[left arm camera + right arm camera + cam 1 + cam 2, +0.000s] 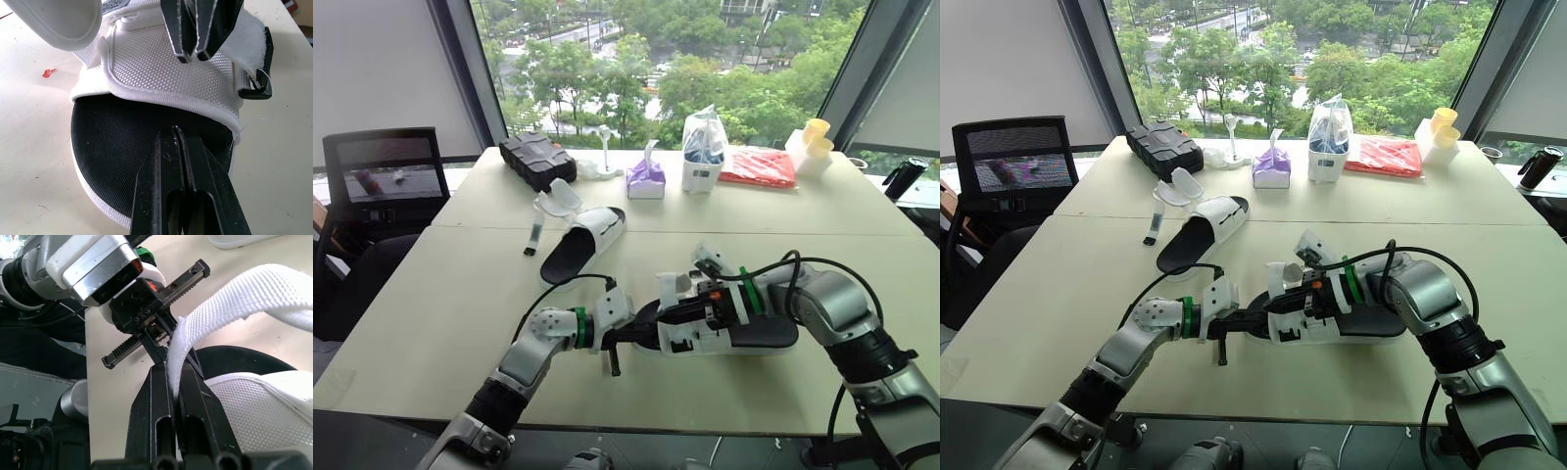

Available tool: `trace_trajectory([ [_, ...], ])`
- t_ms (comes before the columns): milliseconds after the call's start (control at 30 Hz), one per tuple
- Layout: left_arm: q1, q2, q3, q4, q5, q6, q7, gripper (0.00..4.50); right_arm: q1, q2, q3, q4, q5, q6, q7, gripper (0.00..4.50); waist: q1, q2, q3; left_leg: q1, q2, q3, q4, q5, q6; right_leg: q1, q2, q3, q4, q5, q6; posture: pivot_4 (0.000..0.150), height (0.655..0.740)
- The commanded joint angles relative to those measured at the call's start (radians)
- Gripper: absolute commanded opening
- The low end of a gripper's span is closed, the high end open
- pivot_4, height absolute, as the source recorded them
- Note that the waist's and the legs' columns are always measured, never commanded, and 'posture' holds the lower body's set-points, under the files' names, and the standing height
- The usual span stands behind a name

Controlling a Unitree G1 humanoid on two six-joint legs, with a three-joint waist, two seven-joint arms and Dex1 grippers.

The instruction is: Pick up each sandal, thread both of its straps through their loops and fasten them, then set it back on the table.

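Note:
The near sandal [744, 338], black sole with white mesh straps, lies at the table's front between my two arms. My left gripper [628, 331] is shut, its tips resting low over the toe end of the black footbed [122, 142]. My right gripper [172, 363] is shut on a loose white strap [244, 293], held up above the sandal's front band [166, 73]. A black buckle loop [257, 90] sits at the side of the band. The second sandal [584, 243] lies flat farther back, left of centre.
At the back stand a black case [538, 159], a purple tissue pack [646, 179], a bag in a white cup [703, 147], a red packet [759, 166] and yellow cups [817, 137]. A chair [386, 181] is at the far left.

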Motion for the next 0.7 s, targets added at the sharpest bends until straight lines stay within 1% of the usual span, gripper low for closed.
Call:
trace_trajectory([
  [33, 0.039, 0.014, -0.051, 0.062, 0.055, 0.054, -0.004, 0.00, -0.031, -0.003, -0.007, 0.008, -0.015, -0.027, 0.017, 0.03, 0.000, 0.000, 0.000, 0.000, 0.000, 0.000, 0.000, 0.000, 0.000, 0.000, 0.000, 0.000, 0.000, 0.000, 0.000, 0.150, 0.7400],
  [300, 0.040, 0.013, -0.053, 0.059, 0.055, 0.055, -0.004, 0.00, -0.023, -0.017, 0.002, -0.025, -0.030, -0.059, 0.061, 0.03, 0.000, 0.000, 0.000, 0.000, 0.000, 0.000, 0.000, 0.000, 0.000, 0.000, 0.000, 0.000, 0.000, 0.000, 0.000, 0.150, 0.7400],
  [700, 0.041, 0.010, -0.053, 0.061, 0.055, 0.052, -0.003, 0.00, 0.057, -0.032, 0.014, -0.127, -0.066, -0.136, 0.064, 0.03, 0.000, 0.000, 0.000, 0.000, 0.000, 0.000, 0.000, 0.000, 0.000, 0.000, 0.000, 0.000, 0.000, 0.000, 0.000, 0.150, 0.7400],
])
